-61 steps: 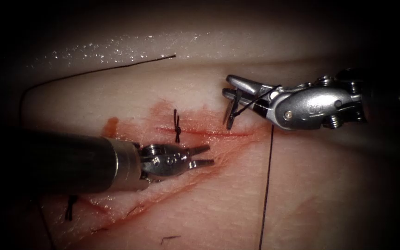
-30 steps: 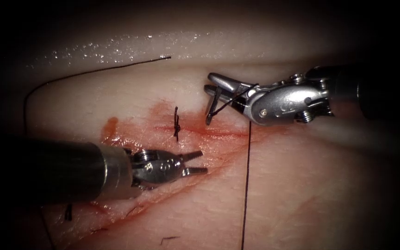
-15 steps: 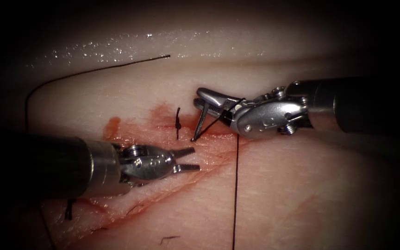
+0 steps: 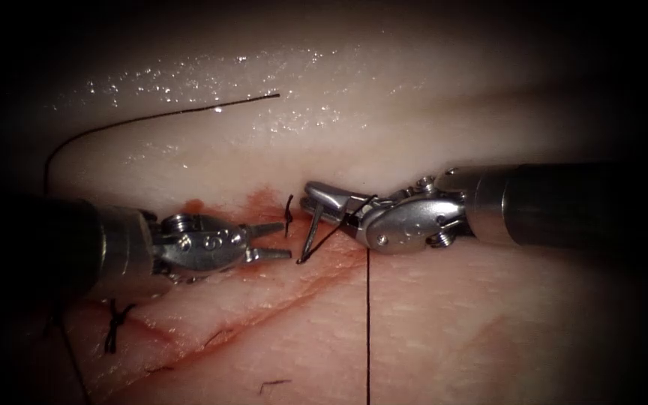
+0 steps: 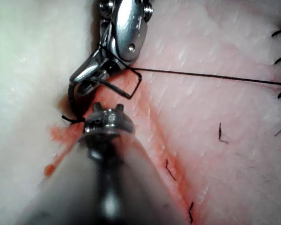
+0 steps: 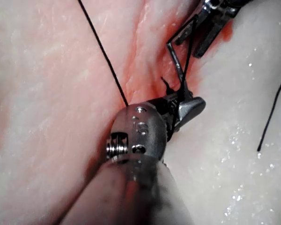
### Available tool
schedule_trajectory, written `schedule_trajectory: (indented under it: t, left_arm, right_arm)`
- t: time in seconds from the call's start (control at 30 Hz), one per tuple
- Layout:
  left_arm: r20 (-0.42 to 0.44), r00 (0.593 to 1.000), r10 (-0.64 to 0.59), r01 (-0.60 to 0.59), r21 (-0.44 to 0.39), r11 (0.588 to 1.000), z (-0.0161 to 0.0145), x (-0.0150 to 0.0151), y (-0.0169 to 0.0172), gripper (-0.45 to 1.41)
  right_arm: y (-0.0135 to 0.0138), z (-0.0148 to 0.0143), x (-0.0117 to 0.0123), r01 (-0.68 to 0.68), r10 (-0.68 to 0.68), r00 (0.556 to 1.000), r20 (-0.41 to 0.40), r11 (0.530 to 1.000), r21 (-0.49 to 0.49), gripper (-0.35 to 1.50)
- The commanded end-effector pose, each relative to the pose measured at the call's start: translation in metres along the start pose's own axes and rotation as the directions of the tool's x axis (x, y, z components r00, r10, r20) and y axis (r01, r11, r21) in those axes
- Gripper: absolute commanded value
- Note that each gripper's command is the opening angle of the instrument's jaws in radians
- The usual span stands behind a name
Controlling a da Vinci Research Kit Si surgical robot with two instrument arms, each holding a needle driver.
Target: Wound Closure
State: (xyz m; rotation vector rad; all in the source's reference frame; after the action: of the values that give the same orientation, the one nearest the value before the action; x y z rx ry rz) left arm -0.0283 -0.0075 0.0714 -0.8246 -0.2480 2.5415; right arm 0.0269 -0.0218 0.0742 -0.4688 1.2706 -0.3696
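Just right of the tied stitch (image 4: 288, 215) that crosses the cut (image 4: 264, 300), your right hand (image 4: 324, 204) is clenched on the needle (image 4: 310, 234), gripping it away from its rear end where the thread (image 4: 367, 330) joins; the curve hangs down from the jaws and its rear end hangs over the red tissue (image 4: 331, 259), and you cannot tell from here whether the point has entered. Over the last two seconds this hand has carried the needle leftward and down toward the cut. Your left hand (image 4: 275, 241) lies just left of the needle, jaws parted and grasping nothing, its tips close to the needle's rear end without touching it. Treat the needle as stiff, light and slick: judged from its thin steel body, it will likely swivel in the jaws if gripped on the taper, so the flat mid-curve is the safer place to take hold, well clear of the point. The thread is limp and fine; it runs from the right hand straight down the tissue, while a free end (image 4: 189, 111) lies well apart across the upper tissue. The tissue itself looks soft, wet and easily torn at the cut's edges. In the left wrist view the needle (image 5: 75, 101) curls just beyond your left hand's wrist, beneath the right hand (image 5: 86, 77). In the right wrist view the left hand (image 6: 196, 35) faces the needle (image 6: 175, 61) closely.
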Motion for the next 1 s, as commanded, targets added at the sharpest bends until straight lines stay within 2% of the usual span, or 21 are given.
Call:
schedule_trajectory:
  t: [0.03,0.23,0.53,0.73,1.0]
  left_arm:
    - [0.000,1.000,-0.002,0.002,0.003,1.000,0.0008,0.0001,0.0001,0.29]
    - [0.005,1.000,-0.011,0.011,0.012,1.000,0.0009,0.0001,0.0002,0.29]
    - [0.007,1.000,-0.015,0.015,0.019,1.000,0.0009,0.0000,0.0003,0.30]
    - [0.009,1.000,-0.018,0.018,0.021,1.000,0.0010,0.0000,0.0002,0.30]
    - [0.010,1.000,-0.019,0.019,0.024,1.000,0.0009,-0.0003,0.0001,0.30]
  right_arm:
    - [-0.0006,0.0005,-0.0008,-0.013,0.013,1.000,0.006,1.000,0.005,-0.35]
    - [-0.0021,0.0009,-0.0021,-0.072,0.071,0.997,0.025,0.997,0.042,-0.35]
    - [-0.0062,0.0019,-0.0040,-0.142,0.135,0.989,0.067,0.984,0.111,-0.35]
    - [-0.0071,0.0021,-0.0031,-0.145,0.139,0.989,0.054,0.981,0.127,-0.35]
    - [-0.0082,0.0041,-0.0008,-0.128,0.119,0.991,0.056,0.972,0.195,-0.35]
